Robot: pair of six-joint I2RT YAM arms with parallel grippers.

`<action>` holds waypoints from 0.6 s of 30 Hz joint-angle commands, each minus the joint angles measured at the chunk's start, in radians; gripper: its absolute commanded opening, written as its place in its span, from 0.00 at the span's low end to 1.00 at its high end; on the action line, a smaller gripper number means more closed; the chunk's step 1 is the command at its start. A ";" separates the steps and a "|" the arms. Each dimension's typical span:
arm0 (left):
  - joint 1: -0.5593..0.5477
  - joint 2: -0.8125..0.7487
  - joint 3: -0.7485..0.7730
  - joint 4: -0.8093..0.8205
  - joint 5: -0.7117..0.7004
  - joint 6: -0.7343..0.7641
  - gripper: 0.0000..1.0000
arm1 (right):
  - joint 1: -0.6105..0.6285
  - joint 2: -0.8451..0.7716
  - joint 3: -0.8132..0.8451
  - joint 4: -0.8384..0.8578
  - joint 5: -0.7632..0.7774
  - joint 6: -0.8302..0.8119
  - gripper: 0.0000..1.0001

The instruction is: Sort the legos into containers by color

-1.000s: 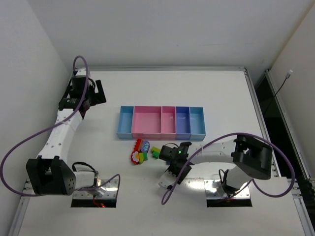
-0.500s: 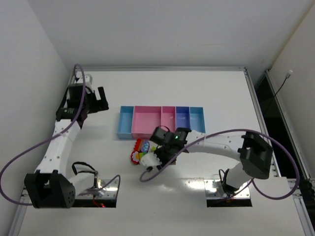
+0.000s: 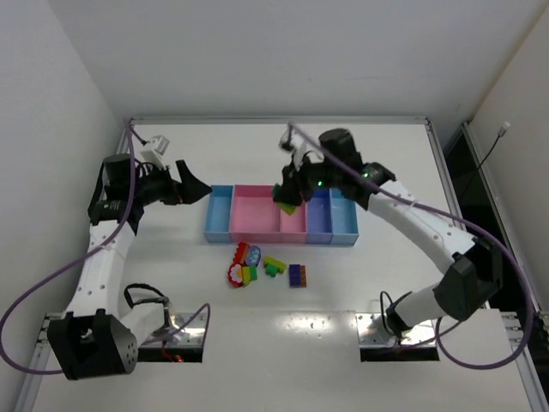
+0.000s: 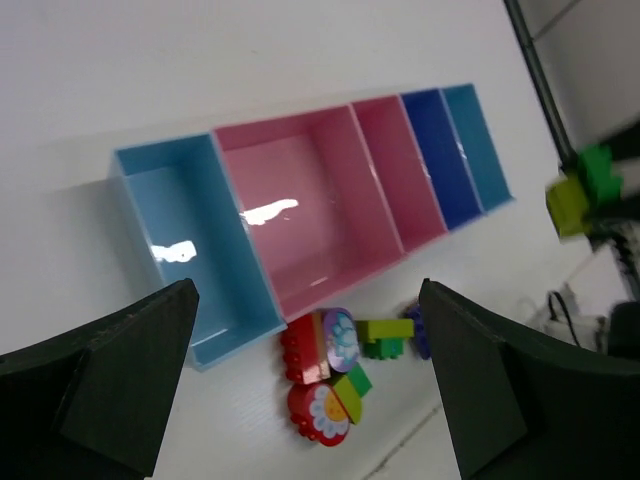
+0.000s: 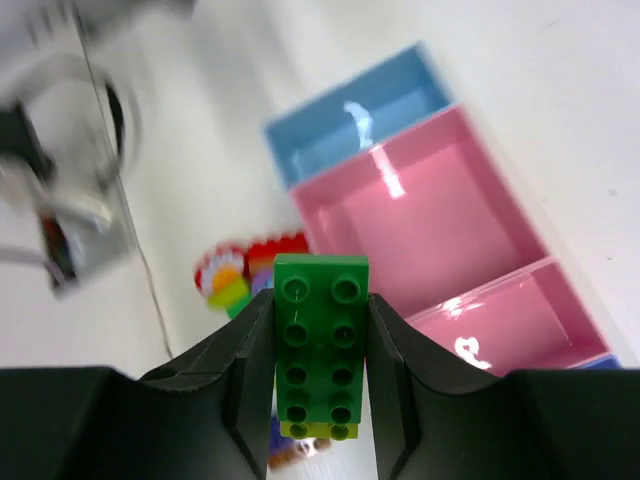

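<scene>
White bench carries five joined shallow plastic bins, blue and pink, all empty as far as the slanted view shows, so sorting has barely begun. Over the pink bins the right pincer clamps a green studded plastic brick. The left pincer gapes wide with nothing in it, and the other small coloured bricks lie on the bench before the row.

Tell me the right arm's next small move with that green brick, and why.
Probably lift the right tool farther up and back toward the far edge of the bench before releasing. It is shut on the green brick and hangs above the row, roughly over the pink compartments. The bins all look empty, so green can start there.
</scene>
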 commanded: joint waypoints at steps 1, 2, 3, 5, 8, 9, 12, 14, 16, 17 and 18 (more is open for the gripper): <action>0.014 0.052 0.031 0.042 0.264 0.012 1.00 | -0.173 0.065 0.059 0.235 -0.257 0.444 0.00; 0.014 0.063 0.040 0.042 0.287 0.022 1.00 | -0.208 0.082 0.059 0.290 -0.303 0.520 0.00; 0.014 0.075 0.049 0.051 0.325 0.022 1.00 | -0.272 0.102 0.050 0.359 -0.352 0.686 0.00; 0.014 0.075 0.060 0.063 0.355 0.022 1.00 | -0.323 0.152 0.004 0.611 -0.452 0.880 0.00; -0.026 0.075 0.083 0.074 0.369 0.043 1.00 | -0.368 0.208 0.025 0.766 -0.495 1.086 0.00; -0.035 0.075 0.083 0.083 0.369 0.043 1.00 | -0.368 0.217 0.039 0.783 -0.495 1.103 0.00; -0.095 0.075 0.026 0.216 0.388 -0.050 0.97 | -0.359 0.249 0.102 0.794 -0.495 1.174 0.00; -0.150 0.088 -0.001 0.346 0.402 -0.105 0.96 | -0.350 0.277 0.147 0.814 -0.481 1.221 0.00; -0.186 0.109 -0.001 0.384 0.402 -0.141 0.95 | -0.327 0.301 0.189 0.805 -0.457 1.241 0.00; -0.209 0.133 -0.001 0.423 0.393 -0.159 0.95 | -0.327 0.302 0.200 0.805 -0.457 1.241 0.00; -0.218 0.147 0.011 0.454 0.393 -0.188 0.93 | -0.316 0.314 0.222 0.805 -0.448 1.253 0.00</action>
